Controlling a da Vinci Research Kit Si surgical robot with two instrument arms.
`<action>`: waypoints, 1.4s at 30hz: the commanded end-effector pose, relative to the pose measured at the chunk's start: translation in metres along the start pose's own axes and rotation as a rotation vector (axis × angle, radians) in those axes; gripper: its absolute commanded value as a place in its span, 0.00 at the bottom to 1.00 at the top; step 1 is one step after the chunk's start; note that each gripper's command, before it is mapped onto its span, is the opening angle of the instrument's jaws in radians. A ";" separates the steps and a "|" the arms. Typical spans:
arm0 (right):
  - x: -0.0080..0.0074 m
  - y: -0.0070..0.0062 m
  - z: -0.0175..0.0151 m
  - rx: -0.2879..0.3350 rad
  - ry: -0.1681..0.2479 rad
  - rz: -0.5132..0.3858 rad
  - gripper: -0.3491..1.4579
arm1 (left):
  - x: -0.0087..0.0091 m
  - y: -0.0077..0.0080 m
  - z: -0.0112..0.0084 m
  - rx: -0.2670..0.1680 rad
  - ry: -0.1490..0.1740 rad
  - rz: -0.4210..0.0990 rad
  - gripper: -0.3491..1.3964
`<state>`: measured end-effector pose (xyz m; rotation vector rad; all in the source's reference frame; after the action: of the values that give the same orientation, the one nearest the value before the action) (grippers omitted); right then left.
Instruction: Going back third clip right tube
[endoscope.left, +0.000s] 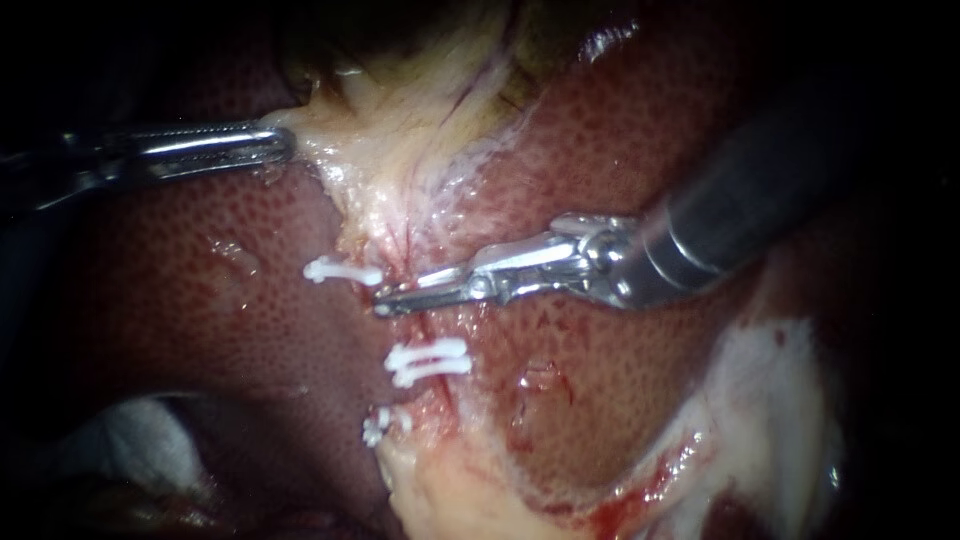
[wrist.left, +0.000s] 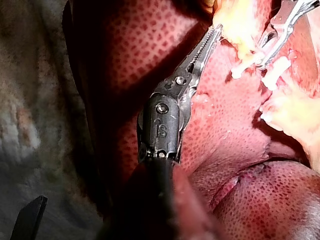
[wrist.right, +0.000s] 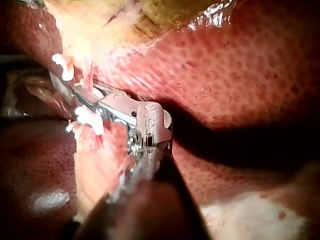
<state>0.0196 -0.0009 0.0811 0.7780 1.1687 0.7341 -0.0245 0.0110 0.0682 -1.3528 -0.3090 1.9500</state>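
Two white clips (endoscope.left: 428, 362) sit side by side across the tube (endoscope.left: 436, 325); just above them the right instrument (endoscope.left: 388, 302) holds its jaws slightly apart and empty, while the left instrument (endoscope.left: 283, 147) clamps pale tissue (endoscope.left: 400, 130) over the liver (endoscope.left: 200, 300)

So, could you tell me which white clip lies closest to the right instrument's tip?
The topmost clip, beside the tip of the right instrument; the paired clips and lowest clip lie farther down.
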 end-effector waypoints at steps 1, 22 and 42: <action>0.0001 0.0002 0.0000 -0.016 0.013 -0.015 0.46 | 0.0000 0.0000 0.0000 -0.001 0.000 0.000 0.00; -0.0010 -0.0016 -0.0012 0.063 -0.014 -0.105 0.47 | -0.0001 0.0000 -0.0001 -0.001 0.000 0.000 0.00; -0.0025 -0.0007 -0.0073 0.047 -0.011 -0.247 0.47 | -0.0001 -0.0001 -0.0003 -0.002 0.000 0.001 0.00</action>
<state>0.0116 -0.0025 0.0801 0.6517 1.2540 0.4813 -0.0243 0.0109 0.0682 -1.3541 -0.3110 1.9510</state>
